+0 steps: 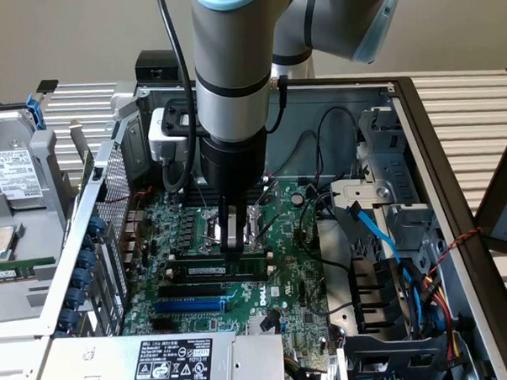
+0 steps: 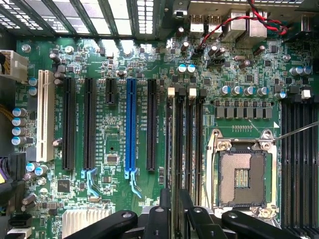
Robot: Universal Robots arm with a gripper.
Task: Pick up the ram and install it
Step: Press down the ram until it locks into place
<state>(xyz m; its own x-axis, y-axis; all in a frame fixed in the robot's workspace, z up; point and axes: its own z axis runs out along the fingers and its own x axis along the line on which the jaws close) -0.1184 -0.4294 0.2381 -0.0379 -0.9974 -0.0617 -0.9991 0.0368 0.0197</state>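
— Starting from the exterior view's left: that loose drive [image 1: 12,175] carries a white label, too small for me to read. And the blue slot [image 1: 189,305]?

— Untouched. The ram [image 1: 216,271] stands on edge in the black slot [image 1: 211,287] beside it, its sticker unreadable.

— So this is the install step?

— I'd say seating. The gripper [image 1: 230,244] is open over the ram's top edge, beside the bare CPU socket [image 2: 242,174]. It wants an even, straight press.

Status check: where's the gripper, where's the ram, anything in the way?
Gripper down over the black memory slots, open over the ram. Ram lies along a slot, seating not clear. Blue expansion slot alongside, clear of it. No obstruction visible.
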